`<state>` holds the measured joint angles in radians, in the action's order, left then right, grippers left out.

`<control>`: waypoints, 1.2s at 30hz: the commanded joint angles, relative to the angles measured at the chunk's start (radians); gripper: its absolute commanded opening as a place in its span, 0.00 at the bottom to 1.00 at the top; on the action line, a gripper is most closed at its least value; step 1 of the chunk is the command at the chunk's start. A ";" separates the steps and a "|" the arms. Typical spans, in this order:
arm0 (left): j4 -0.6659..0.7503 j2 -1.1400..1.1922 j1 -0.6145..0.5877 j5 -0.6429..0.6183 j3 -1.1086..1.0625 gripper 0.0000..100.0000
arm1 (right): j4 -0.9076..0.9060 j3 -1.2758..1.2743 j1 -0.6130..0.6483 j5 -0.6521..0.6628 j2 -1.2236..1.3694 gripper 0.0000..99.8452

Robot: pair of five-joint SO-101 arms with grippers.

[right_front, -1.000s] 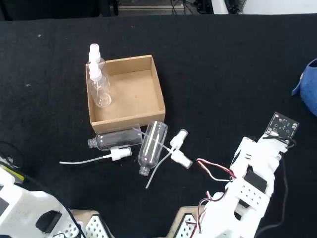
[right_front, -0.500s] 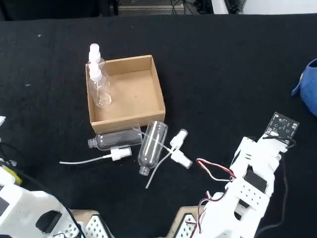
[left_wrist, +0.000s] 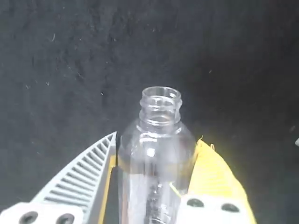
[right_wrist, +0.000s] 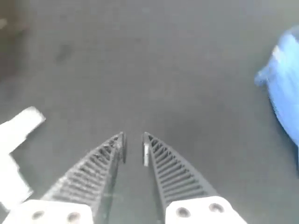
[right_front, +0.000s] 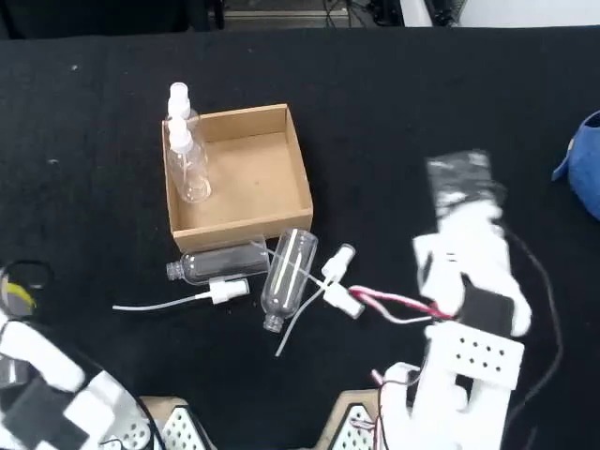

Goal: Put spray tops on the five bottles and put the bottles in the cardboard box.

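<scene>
Done: 2 capped bottles (right_front: 187, 167) boxed.
To do: 3 bare bottles (right_front: 286, 272).
My left gripper (left_wrist: 157, 139): clamps 1 bare bottle (left_wrist: 160, 107).
Right gripper (right_wrist: 134, 137): barely parted, empty.

Glossy clear plastic bottle (left_wrist: 156, 154), cardboard box (right_front: 239, 173)

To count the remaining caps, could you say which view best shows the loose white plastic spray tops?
The high view: three white plastic spray tops lie whole near the cardboard box. The right wrist view catches a blurred white shape, possibly one; the left wrist view faces a held clear bottle.
</scene>
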<state>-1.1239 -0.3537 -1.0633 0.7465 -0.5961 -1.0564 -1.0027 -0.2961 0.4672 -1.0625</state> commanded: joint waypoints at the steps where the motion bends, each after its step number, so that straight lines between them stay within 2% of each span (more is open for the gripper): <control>1: 0.006 -0.138 0.137 -0.282 -0.042 0.03 | -0.141 0.113 0.167 0.094 -0.025 0.08; 4: 0.006 -0.192 0.237 -0.442 -0.051 0.03 | -0.187 0.077 0.241 0.132 -0.010 0.15; 9: -0.003 -0.299 0.414 -0.592 -0.058 0.03 | -0.229 0.054 0.325 0.209 0.097 0.14; 11: 0.005 -0.325 0.453 -0.638 -0.058 0.03 | -0.226 0.073 0.336 0.150 0.170 0.14; 14: 0.011 -0.327 0.464 -0.715 -0.058 0.03 | -0.203 0.117 0.338 -0.014 0.289 0.14; 16: 0.034 -0.327 0.460 -0.752 -0.071 0.03 | -0.173 0.133 0.339 -0.052 0.358 0.14; 21: 0.100 -0.338 0.464 -0.766 -0.171 0.03 | -0.230 0.137 0.463 0.072 0.478 0.14; 26: 0.132 -0.338 0.458 -0.766 -0.209 0.03 | -0.275 0.131 0.586 0.080 0.496 0.14; 31: 0.132 -0.338 0.460 -0.767 -0.209 0.03 | -0.229 0.085 0.611 0.086 0.496 0.14; 36: 0.132 -0.338 0.453 -0.767 -0.211 0.03 | -0.069 -0.056 0.611 0.086 0.496 0.14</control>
<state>-1.0088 -0.6575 -0.6122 -0.0100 -0.8216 -1.2497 -0.9782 0.2977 0.5470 -0.5700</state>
